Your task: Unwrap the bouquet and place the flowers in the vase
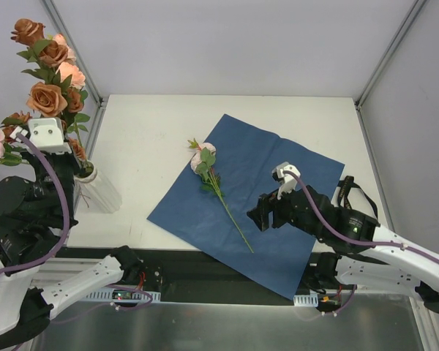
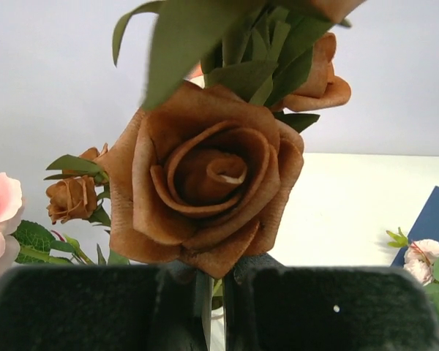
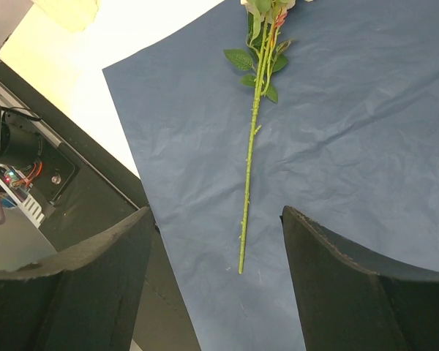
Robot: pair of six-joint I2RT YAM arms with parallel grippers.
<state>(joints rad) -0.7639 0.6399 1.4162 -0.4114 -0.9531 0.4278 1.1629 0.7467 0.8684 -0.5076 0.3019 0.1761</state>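
A bunch of rust-orange and pink flowers (image 1: pixel 53 73) stands up at the far left, its stems reaching down to the mouth of the white ribbed vase (image 1: pixel 101 191). My left gripper (image 1: pixel 67 150) is shut on those stems; in the left wrist view a big rust rose (image 2: pixel 205 175) sits just above the nearly closed jaws of the gripper (image 2: pixel 216 285). The bouquet is unwrapped: the blue paper (image 1: pixel 278 161) lies flat on the table. A single pink rose (image 1: pixel 203 159) lies on the paper. My right gripper (image 1: pixel 260 218) hovers open over the lower end of its stem (image 3: pixel 250 168), not touching it.
The black front edge of the table (image 1: pixel 205 259) runs underneath the paper's near corner. Metal frame posts (image 1: pixel 391 58) and white walls close in the back and sides. The paper (image 3: pixel 351 146) fills most of the right wrist view.
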